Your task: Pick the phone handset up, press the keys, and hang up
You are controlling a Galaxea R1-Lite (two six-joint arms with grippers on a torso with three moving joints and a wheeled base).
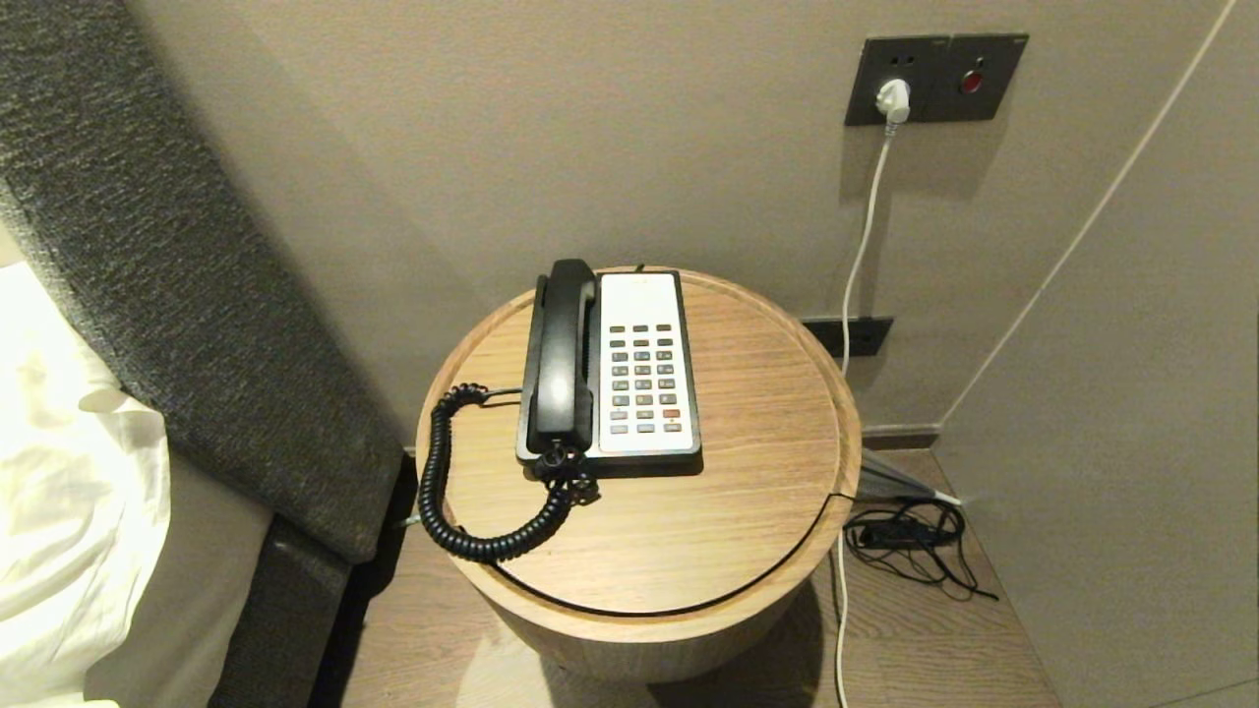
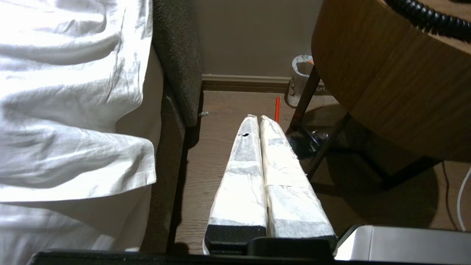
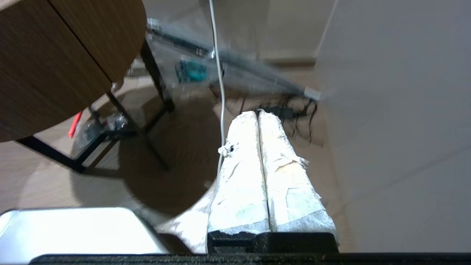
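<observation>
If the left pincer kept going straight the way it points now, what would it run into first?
Probably the wooden floor. The left pincer, shut and empty, aims down into the gap between the bed frame and the round table. An orange stick lies just beyond the tips; depth is unclear.

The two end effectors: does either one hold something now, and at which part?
Nothing is held. The left end effector and the right end effector are both shut on nothing, low beside the round table. The handset lies on its cradle.
</observation>
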